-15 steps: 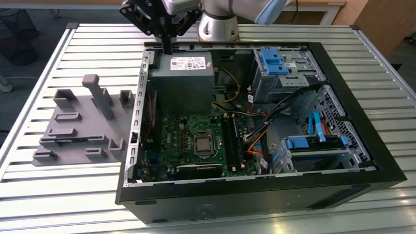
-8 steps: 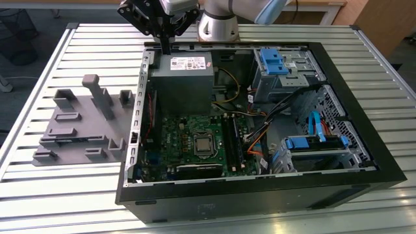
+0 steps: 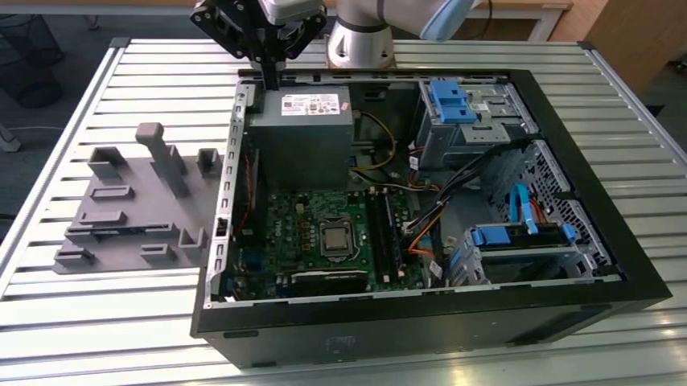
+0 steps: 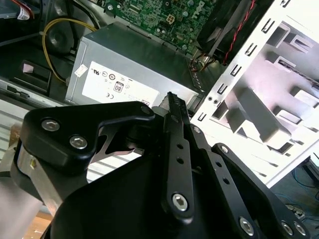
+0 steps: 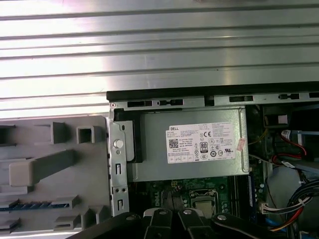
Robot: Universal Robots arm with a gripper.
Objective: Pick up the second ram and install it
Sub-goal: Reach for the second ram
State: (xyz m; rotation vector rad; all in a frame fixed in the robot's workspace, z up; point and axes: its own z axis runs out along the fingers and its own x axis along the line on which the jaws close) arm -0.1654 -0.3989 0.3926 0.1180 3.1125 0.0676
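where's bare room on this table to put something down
Bare table slats around the grey holder tray, on the exterior view's left: beyond it and nearer the camera. Inside the computer case, cables and drive cages crowd it.

1. In the exterior view the arm is cut off by the top edge.
2. In the second wrist view the gripper hides part of the power supply box. It holds nothing.
3. In the first wrist view the grey tray is cut off at the edge. A bluish strip in one slot is too dim to name.
4. The long black slots are too small to tell if they are full.
5. The bench runs past the edges.
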